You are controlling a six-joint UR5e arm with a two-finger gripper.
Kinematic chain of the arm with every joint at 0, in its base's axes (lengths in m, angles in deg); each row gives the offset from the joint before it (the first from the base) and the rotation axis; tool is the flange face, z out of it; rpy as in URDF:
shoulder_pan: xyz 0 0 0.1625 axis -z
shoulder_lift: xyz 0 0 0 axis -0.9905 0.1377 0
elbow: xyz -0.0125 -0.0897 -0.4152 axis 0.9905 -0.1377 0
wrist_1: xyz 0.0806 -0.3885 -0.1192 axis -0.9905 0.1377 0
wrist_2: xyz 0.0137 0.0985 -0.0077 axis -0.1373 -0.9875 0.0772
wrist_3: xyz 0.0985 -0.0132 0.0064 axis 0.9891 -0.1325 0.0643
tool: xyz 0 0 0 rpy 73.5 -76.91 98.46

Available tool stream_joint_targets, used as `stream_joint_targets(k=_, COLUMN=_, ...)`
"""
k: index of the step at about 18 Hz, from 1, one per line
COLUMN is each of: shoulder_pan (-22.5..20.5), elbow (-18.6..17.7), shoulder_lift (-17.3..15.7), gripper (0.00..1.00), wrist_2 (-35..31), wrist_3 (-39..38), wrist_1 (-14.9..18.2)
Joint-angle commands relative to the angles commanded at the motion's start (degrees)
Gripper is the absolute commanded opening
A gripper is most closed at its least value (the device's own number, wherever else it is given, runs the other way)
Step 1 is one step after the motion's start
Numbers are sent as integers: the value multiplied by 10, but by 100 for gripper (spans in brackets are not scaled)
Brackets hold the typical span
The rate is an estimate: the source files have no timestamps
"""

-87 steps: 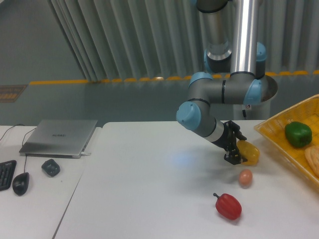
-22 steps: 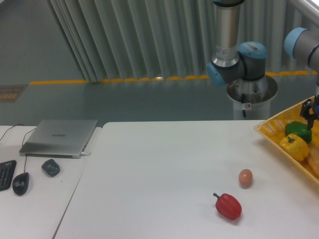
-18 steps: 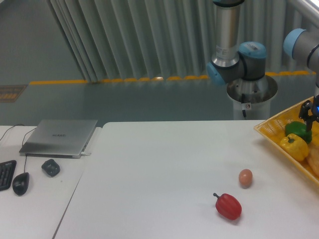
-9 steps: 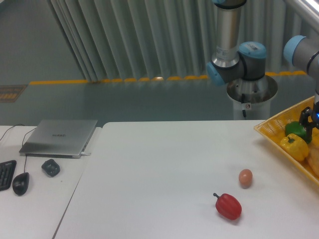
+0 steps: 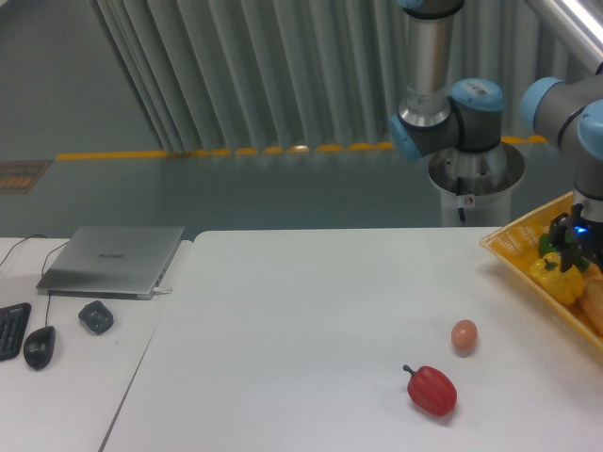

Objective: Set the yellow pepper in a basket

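- Nearest: red pepper [image 5: 431, 390], one, loose on the table [image 5: 301, 320]; egg [image 5: 464, 335], one, just behind it; neither belongs to the task.
- Left edge: mouse [image 5: 39, 347], keyboard [image 5: 9, 330], small dark object [image 5: 96, 316], laptop [image 5: 113, 260], one each.
- Right: basket [image 5: 513, 243], one, holding the yellow pepper [image 5: 556, 279], one, apparently delivered.
- Behind it: green pepper [image 5: 548, 247], one, mostly hidden.
- Gripper [image 5: 571, 241], one, poised above the peppers; its jaws are apart.

Yellow pepper [image 5: 557, 279] — glossy, blocky, resting inside basket [image 5: 516, 244] near left rim. Basket — yellow woven lattice, shallow, at table's right edge.
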Motion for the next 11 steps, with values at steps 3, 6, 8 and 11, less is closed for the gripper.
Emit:
stream_joint_targets(k=3, shoulder_pan=2, elbow=1, shoulder_lift=3, gripper=100, wrist_2=-6, wrist_3=0, wrist_1=2)
stream_joint_targets(k=6, shoulder_pan=10, elbow=0, shoulder_lift=4, gripper=100, wrist_2=-3, wrist_3=2, wrist_1=4)
stream_joint_targets(k=8, shoulder_pan=12, elbow=7, shoulder_lift=3, gripper=100, wrist_2=-1, wrist_3=2, wrist_1=4)
stream_joint_targets(k=11, shoulder_pan=31, elbow=14, shoulder_lift=12, gripper=100, wrist_2=9, wrist_3=-2, wrist_1=0)
